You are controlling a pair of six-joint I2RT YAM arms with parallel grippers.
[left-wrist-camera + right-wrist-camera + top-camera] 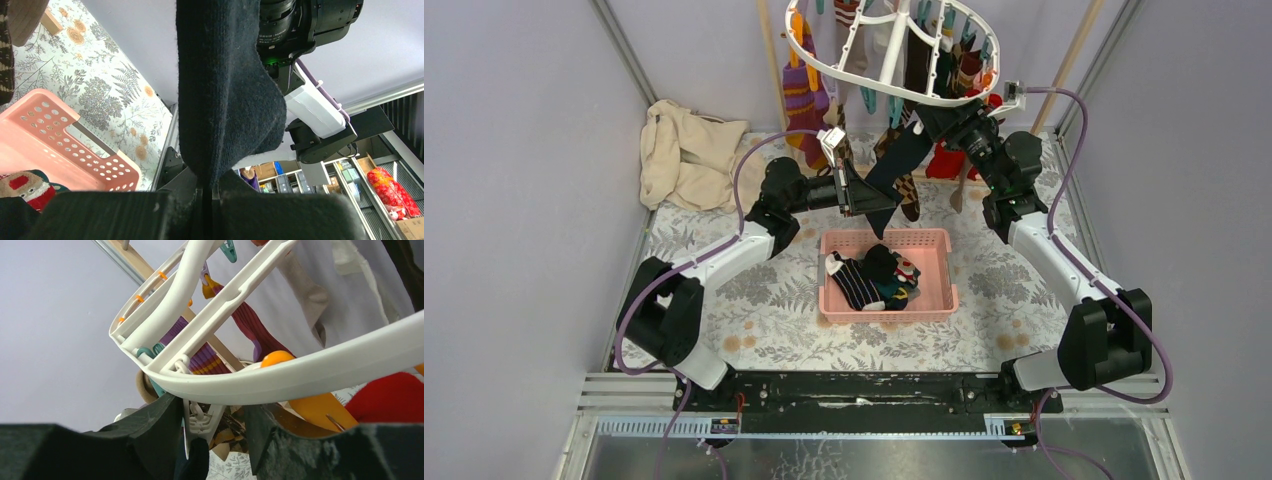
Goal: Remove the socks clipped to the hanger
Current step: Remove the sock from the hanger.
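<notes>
- The left gripper (205, 197) is pinched fully shut on the lower end of a black sock (902, 160), holding it low, just above the far edge of a pink basket (884, 312).
- The black sock stretches as a diagonal band from the left gripper up and to the right. It ends at a white clip (200, 420) under the near rim of the white oval hanger (320, 365) (its long axis points straight at the right arm).
- The right gripper (210, 432) is raised to that clip with its jaws partly apart, one on each side. A gap shows beside the clip, and the gripper holds nothing.
- The right arm is therefore nearer the clip. The release seems to depend on it squeezing the clip while the left draws the sock down and away.
- Other socks (802, 100) hang from the hanger's far side.
</notes>
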